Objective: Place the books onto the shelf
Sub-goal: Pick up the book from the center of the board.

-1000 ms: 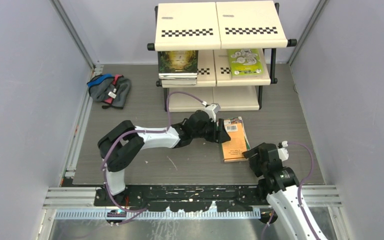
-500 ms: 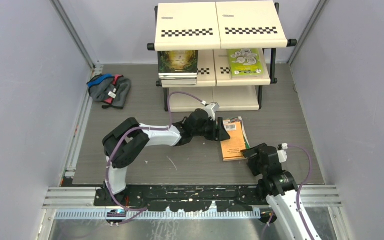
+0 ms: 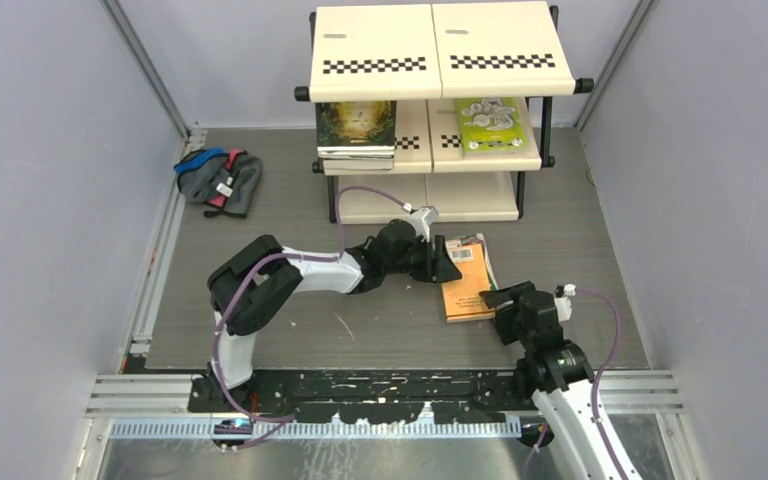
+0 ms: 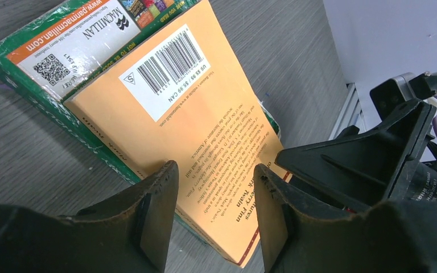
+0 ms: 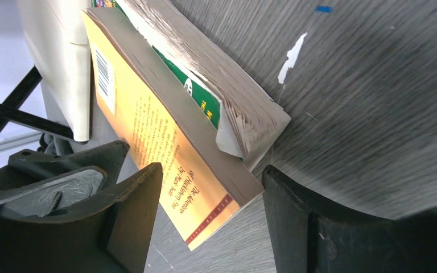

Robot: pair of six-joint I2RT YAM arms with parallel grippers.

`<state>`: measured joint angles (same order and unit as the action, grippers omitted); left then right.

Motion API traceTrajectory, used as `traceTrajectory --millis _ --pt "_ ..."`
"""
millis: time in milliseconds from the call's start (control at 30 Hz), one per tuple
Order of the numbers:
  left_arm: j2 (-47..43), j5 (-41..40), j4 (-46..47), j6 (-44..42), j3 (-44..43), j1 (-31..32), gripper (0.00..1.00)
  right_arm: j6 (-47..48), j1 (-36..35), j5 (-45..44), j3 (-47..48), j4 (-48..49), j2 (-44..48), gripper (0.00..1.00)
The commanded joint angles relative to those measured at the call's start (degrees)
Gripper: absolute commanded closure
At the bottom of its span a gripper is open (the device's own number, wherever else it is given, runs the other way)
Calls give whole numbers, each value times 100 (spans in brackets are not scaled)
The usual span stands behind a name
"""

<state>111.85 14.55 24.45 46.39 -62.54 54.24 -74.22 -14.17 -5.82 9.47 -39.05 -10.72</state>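
grey wood-grain table (image 3: 260, 310) carries the shelf (image 3: 440, 50) at its far edge, a dark green-gold book (image 3: 356, 122) and a lime green book (image 3: 490, 125) flat on its middle tier. a cloth bundle (image 3: 218, 180) lies far left. right of centre, an orange book (image 3: 468, 292) rests on a green book (image 5: 196, 91). the left gripper (image 3: 449, 262) hovers over it, jaws apart and empty. the right gripper (image 3: 492, 297) stands wide around its near corner, not gripping.

The left arm (image 3: 310, 272) stretches low across to its right, wrist level, and the left hand (image 3: 448, 262) has its fingers (image 4: 159, 199) parted. The right arm (image 3: 570, 400) stands folded. The right hand (image 3: 495, 297), fingers (image 5: 136, 199) spread wide, faces the left hand, tips near.
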Motion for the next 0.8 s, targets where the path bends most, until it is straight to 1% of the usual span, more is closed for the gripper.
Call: traceTrajectory --millis 0,133,333,567,767 --pt "188 168 -138 61 158 45 48 -84 -29 38 -187 671 -278 31" --pt "214 196 -107 98 165 47 48 -113 -32 125 -297 900 -482 31" --pt "221 206 -120 86 199 49 48 -155 -33 195 -264 809 -187 35" --pt "274 241 -78 116 205 52 48 -163 -35 283 -128 722 -53 48" --pt "277 242 -88 107 216 49 48 -181 -42 437 -16 719 -52 50"
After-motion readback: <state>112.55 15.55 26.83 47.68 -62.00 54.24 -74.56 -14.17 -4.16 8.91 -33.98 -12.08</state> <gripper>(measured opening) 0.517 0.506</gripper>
